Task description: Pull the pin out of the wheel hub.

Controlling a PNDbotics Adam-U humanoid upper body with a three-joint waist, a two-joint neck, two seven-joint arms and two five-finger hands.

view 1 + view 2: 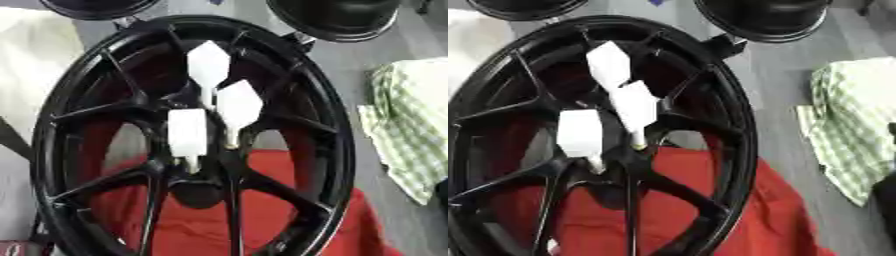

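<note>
Since no hand shows in either view, the pull has not begun, and whether the hands are open or closed cannot be told. Nearest lies a red cloth (201, 220) under the black wheel (52, 150). At its hub (199, 165) stand three white-tagged pins (188, 132). Next, I judge, a hand must reach in and pinch one tag. Farther right lies a checked cloth (411, 120); more rims (337, 17) sit beyond.

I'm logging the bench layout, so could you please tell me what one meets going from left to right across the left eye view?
Pale cloth at the left edge → black wheel lying over a red cloth, with three white-handled pins standing at its hub → bare grey floor → green checked cloth at the right edge.
</note>
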